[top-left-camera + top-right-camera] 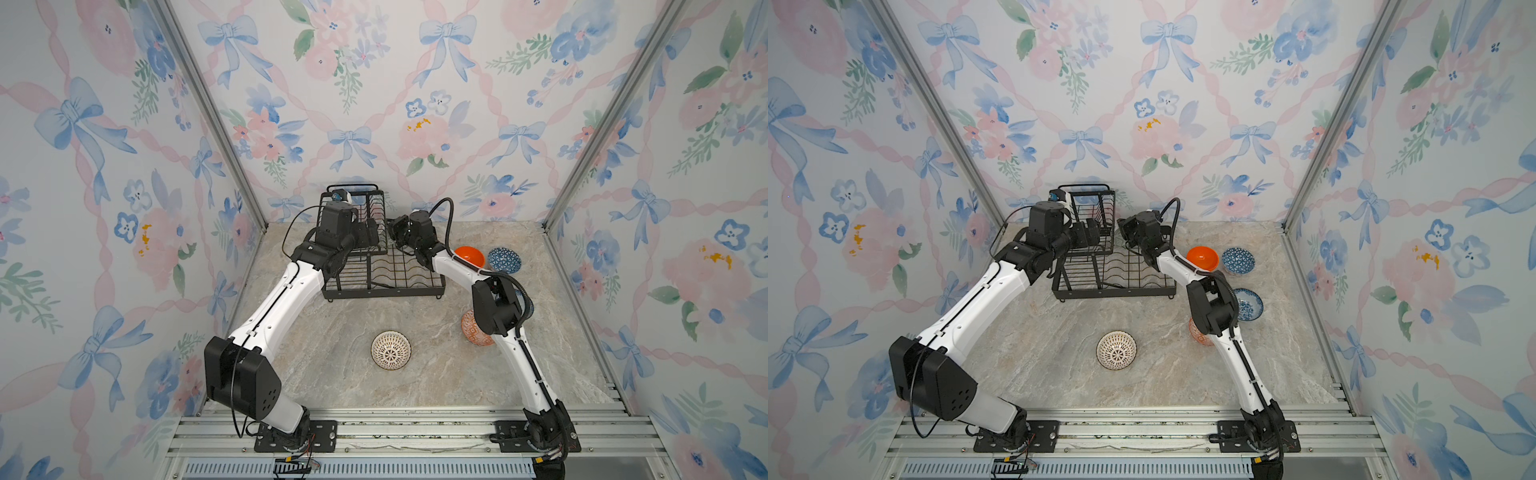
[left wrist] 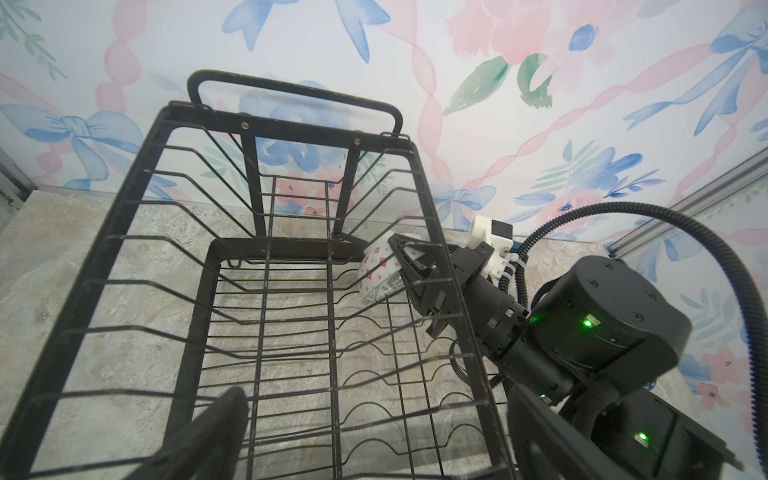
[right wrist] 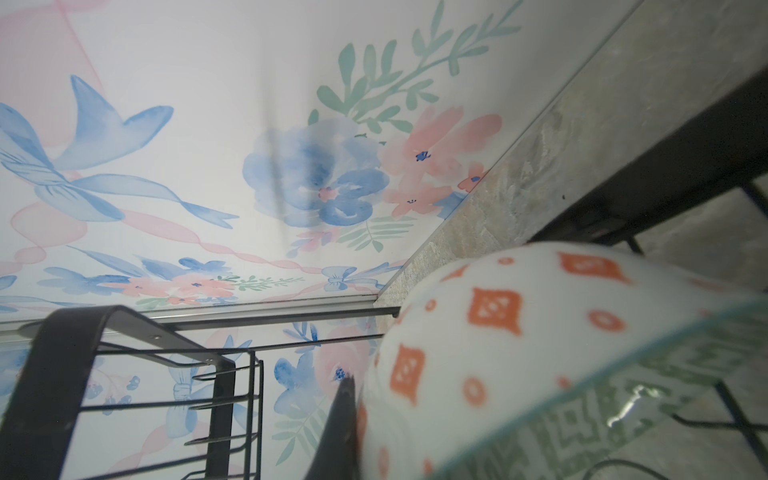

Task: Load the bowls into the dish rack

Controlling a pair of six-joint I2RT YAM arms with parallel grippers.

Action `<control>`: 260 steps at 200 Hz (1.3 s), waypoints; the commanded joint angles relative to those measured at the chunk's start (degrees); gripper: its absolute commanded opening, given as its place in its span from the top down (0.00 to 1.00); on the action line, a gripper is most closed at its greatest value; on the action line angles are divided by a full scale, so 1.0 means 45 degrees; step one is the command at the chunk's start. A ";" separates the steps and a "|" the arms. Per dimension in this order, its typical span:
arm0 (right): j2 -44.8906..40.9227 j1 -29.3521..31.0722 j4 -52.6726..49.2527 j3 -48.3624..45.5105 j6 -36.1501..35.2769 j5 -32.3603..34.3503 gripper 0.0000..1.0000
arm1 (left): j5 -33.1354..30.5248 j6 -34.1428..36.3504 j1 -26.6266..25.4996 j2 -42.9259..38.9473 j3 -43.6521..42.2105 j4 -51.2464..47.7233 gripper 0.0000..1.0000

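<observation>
The black wire dish rack (image 1: 401, 276) (image 1: 1127, 284) stands at the back of the table. My right gripper (image 1: 395, 231) (image 2: 417, 276) is shut on a grey-green patterned bowl (image 2: 379, 274) (image 3: 540, 353), held tilted over the far end of the lower tray, beside the upper basket (image 2: 291, 124). One dark finger (image 3: 344, 419) lies against the bowl's outside. My left gripper (image 1: 370, 235) (image 2: 374, 451) hangs open and empty above the upper basket. On the table sit a plain orange bowl (image 1: 469, 255), a blue geometric bowl (image 1: 504, 259), a blue floral bowl (image 1: 1249, 304), an orange-and-white bowl (image 1: 471, 329) and a brown-lattice bowl (image 1: 390, 350).
Patterned walls close in the marble table (image 1: 332, 374) on three sides. My right arm's elbow (image 1: 496, 309) hangs over the orange-and-white and blue floral bowls. A cable (image 2: 665, 216) loops off the right wrist near the rack.
</observation>
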 commanded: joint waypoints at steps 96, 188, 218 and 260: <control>0.1136 0.0361 0.0513 0.1456 0.0201 0.0314 1.00 | 0.0632 0.0152 0.0095 -0.0152 -0.0084 0.0180 0.02; 0.1329 0.0715 0.1663 0.1217 0.0345 0.0930 1.00 | 0.0683 0.0135 0.0094 -0.0394 -0.0354 0.0180 0.02; 0.1154 0.0839 0.2271 0.0677 0.0303 0.1320 1.00 | 0.0632 0.0188 0.0090 -0.0539 -0.0488 0.0180 0.02; 0.0844 0.1005 0.3401 -0.0241 0.0421 0.1930 1.00 | 0.0618 0.0209 0.0091 -0.0722 -0.0680 0.0180 0.02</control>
